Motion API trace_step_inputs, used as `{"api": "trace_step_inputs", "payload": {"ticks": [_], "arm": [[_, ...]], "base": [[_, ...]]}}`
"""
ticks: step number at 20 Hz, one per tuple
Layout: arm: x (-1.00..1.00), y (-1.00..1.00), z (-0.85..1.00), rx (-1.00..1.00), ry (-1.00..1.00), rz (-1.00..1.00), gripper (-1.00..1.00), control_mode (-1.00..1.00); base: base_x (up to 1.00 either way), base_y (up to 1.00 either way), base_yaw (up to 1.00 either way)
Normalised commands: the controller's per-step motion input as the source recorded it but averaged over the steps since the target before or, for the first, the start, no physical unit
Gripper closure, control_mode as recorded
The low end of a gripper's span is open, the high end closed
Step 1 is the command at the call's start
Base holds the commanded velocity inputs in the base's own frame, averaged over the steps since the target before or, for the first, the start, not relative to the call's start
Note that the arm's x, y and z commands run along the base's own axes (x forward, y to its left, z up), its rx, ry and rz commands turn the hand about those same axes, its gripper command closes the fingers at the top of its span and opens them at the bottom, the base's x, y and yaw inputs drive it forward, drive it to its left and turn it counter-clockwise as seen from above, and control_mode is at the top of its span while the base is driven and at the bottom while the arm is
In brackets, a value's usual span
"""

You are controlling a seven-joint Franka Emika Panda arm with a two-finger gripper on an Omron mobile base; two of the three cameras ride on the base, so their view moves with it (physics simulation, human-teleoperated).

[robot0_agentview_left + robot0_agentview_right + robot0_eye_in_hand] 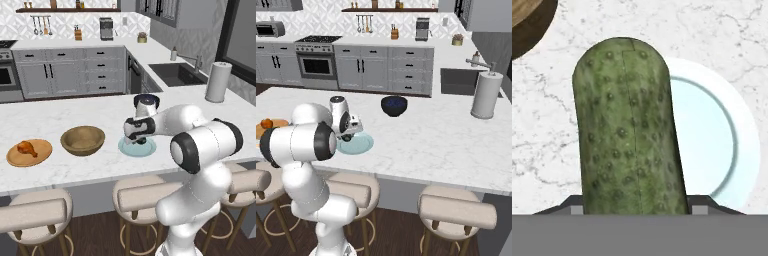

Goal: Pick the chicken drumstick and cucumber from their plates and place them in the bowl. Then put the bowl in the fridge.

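Where the white marble counter (75,112) runs across both base views, the gripper (136,141) is seen lowered over the pale blue-green plate (148,148), which lies flat near the counter's front edge. In the hand view the cucumber (629,130) is seen close up, standing lengthwise between the two finger tips (571,207), which are pressed against its lower sides; the plate is seen behind and to its right. Whether the cucumber is touching the plate cannot be told.

The bowl (83,140) is found just beside the plate, toward the robot's left, and is seen to hold nothing. Beyond it, the tan wooden plate (41,155) is set apart, with the chicken drumstick (27,147) lying on it.

A dark blue bowl (394,105) is noted farther back on the counter, and a paper towel roll (486,95) stands upright at the right end. A sink (462,81) and faucet are set in the side counter. Grey panelled cabinets (70,70), an oven (316,64) and a coffee machine (422,28) line the back wall. Round stools (453,210) are drawn up below the counter.
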Motion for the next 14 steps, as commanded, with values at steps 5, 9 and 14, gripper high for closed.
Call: {"api": "trace_step_inputs", "payload": {"ticks": [5, 9, 14], "arm": [[-0.33, 0.24, 0.96, 0.04, 0.00, 0.00, 1.00, -1.00], [0.18, 0.76, 0.60, 0.04, -0.01, 0.00, 1.00, -1.00], [0.53, 0.92, 0.26, 0.02, 0.03, 0.00, 1.00, -1.00]], "base": [[0.00, 0.00, 0.00], [0.00, 0.00, 0.00], [0.00, 0.00, 0.00]]}}
